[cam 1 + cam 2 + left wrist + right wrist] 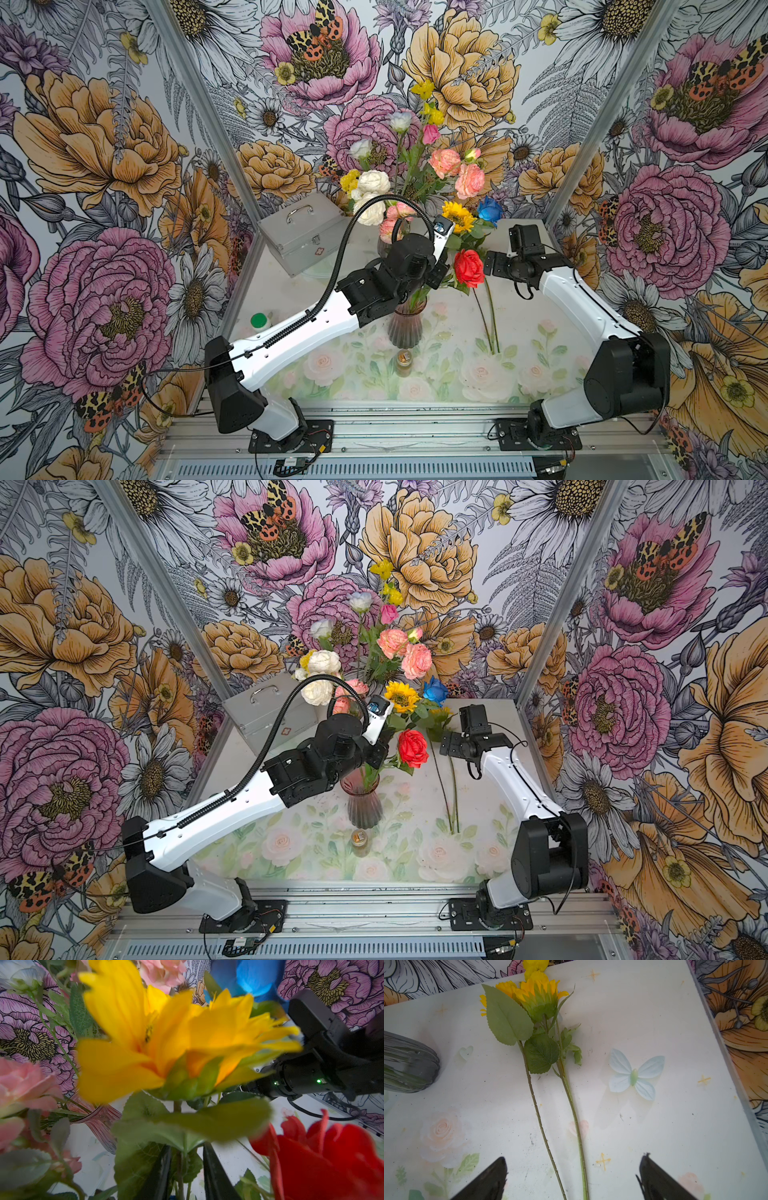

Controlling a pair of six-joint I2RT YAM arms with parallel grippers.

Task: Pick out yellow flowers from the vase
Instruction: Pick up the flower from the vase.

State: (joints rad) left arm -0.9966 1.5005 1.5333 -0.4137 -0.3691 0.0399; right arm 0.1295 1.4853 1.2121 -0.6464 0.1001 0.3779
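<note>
A small jar stands nearest on the counter. Just behind it is the vase, full of flowers. To its right, three yellow flowers lie flat on the counter, side by side. The right fingers hang above their stems, spread wide, holding nothing. The left fingers reach into the bunch, a little apart, with the stem of a sunflower between them; they do not seem to squeeze it. That sunflower stands in the vase, by a red rose. Farther back, tall yellow sprays rise from a second vase. A silver case sits far left.
</note>
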